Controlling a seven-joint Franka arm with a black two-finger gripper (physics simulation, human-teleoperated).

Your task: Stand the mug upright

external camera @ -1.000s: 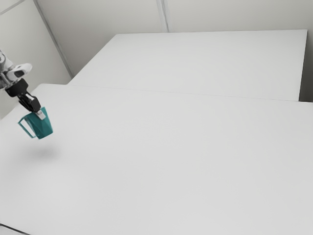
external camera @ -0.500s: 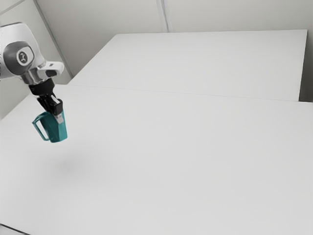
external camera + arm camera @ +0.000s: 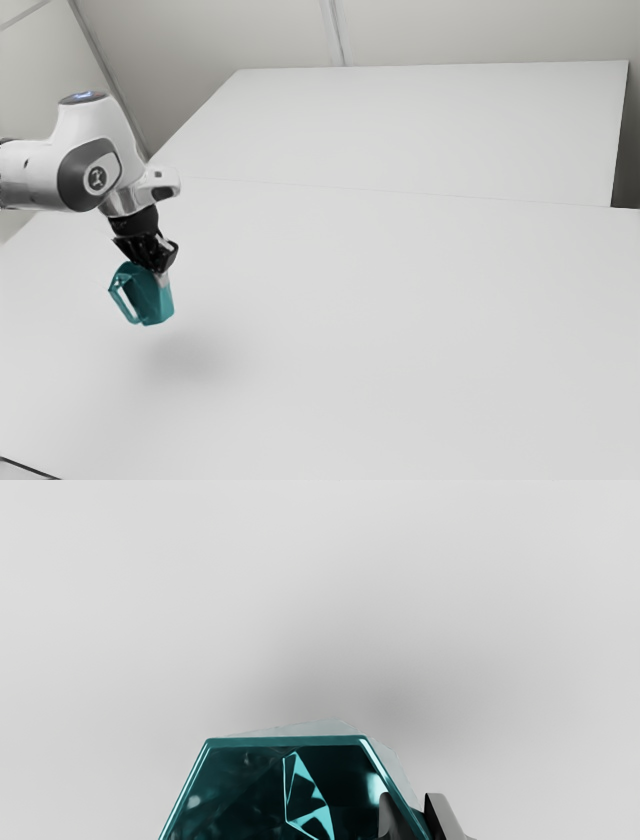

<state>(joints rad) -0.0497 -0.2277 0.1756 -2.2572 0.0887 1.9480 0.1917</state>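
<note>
The claw [image 3: 410, 804] pinches the mug [image 3: 150, 303] by its wall above the bench [image 3: 400, 320]; best level it, then lower gently.

Bright, diffuse light washes the pale table [image 3: 400, 330]. A soft-edged shadow [image 3: 190, 358] lies beneath the teal mug [image 3: 152, 300], which carries white glints.

The teal mug [image 3: 240, 795] turns its open mouth toward the camera, its rim [image 3: 287, 741] straight-edged and angular. The jaws pinch the wall between them, one inside the mouth and one outside. Beyond lies the pale grey surface [image 3: 125, 605], softly shadowed near the rim.
</note>
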